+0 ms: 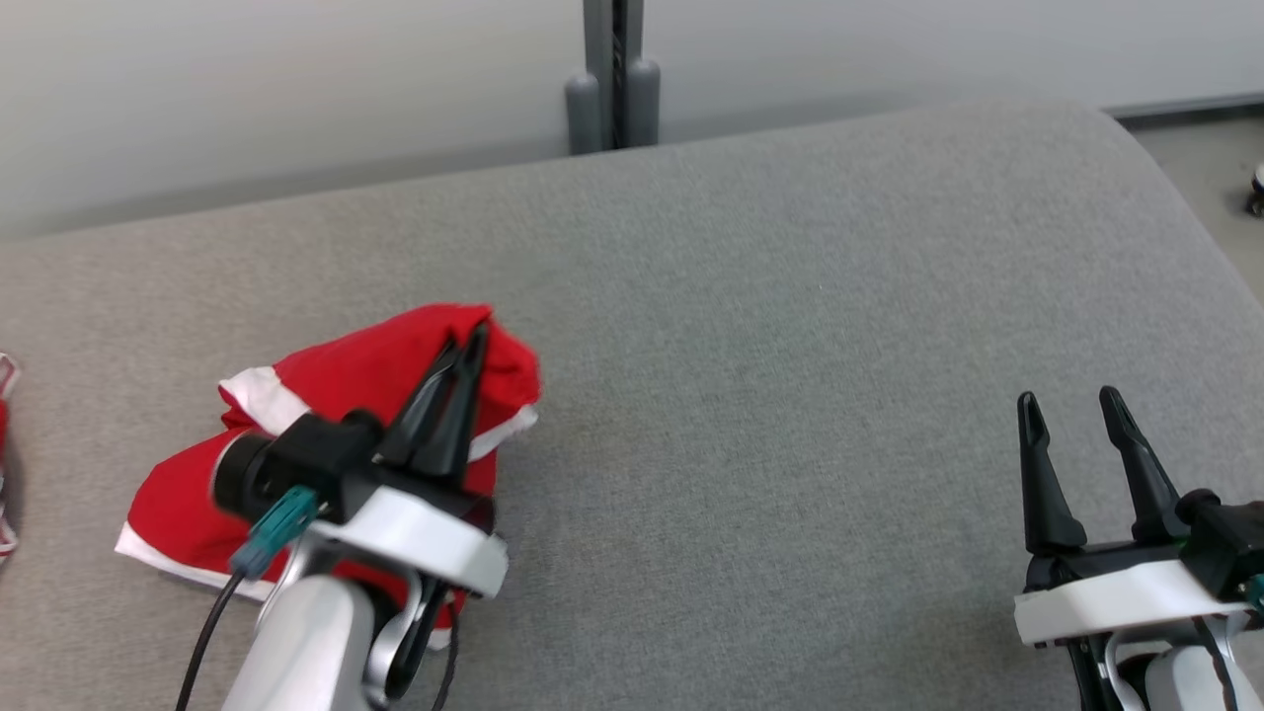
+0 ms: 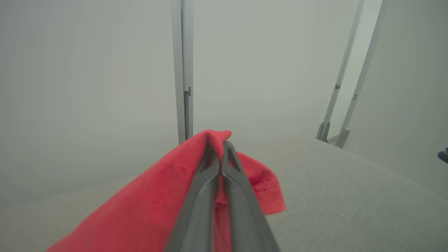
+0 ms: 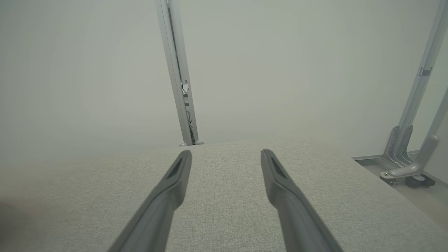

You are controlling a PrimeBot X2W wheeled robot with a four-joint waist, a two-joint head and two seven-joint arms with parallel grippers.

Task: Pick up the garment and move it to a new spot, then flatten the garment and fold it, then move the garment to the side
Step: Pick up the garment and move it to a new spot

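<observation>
A red garment [image 1: 346, 385] with white trim lies bunched at the left of the grey padded surface [image 1: 790, 326]. My left gripper [image 1: 479, 336] is shut on an upper fold of it, lifting that part into a peak. In the left wrist view the two dark fingers [image 2: 206, 175] pinch the red cloth [image 2: 147, 206], which drapes down to the left. My right gripper [image 1: 1066, 400] stands open at the lower right, well apart from the garment, over bare fabric. Its spread fingers [image 3: 175, 182] hold nothing.
Another red and white cloth [image 1: 5, 434] peeks in at the far left edge. A grey post [image 1: 612, 69] stands behind the surface against a pale wall. The surface's rounded right corner drops to the floor [image 1: 1215, 168].
</observation>
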